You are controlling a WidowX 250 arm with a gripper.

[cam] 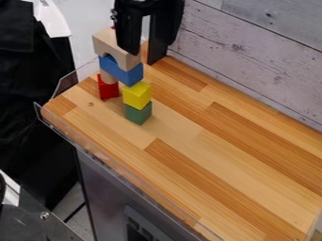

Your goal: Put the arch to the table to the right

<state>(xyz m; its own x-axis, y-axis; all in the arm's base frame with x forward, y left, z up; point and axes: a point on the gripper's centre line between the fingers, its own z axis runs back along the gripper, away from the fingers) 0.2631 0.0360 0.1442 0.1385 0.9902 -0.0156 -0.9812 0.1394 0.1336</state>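
Below my gripper (pixel 144 57), the wooden table (pixel 213 155) runs out to the right, the side where I take it the arch is meant to end up. Near its left end stands the block tower (pixel 137 96), with me hanging at its top. My fingers are spread, a gap between them. The pale wooden arch (pixel 107 42), which I judge to be the one meant, sits high in the tower, over the blue block (pixel 123 71). Most of it lies left of my gap; my left-hand finger in the view overlaps its right part, though whether we touch I cannot tell. Its long axis slants from upper left down to lower right, roughly along my spread, so I would shift left and check my turn before closing.
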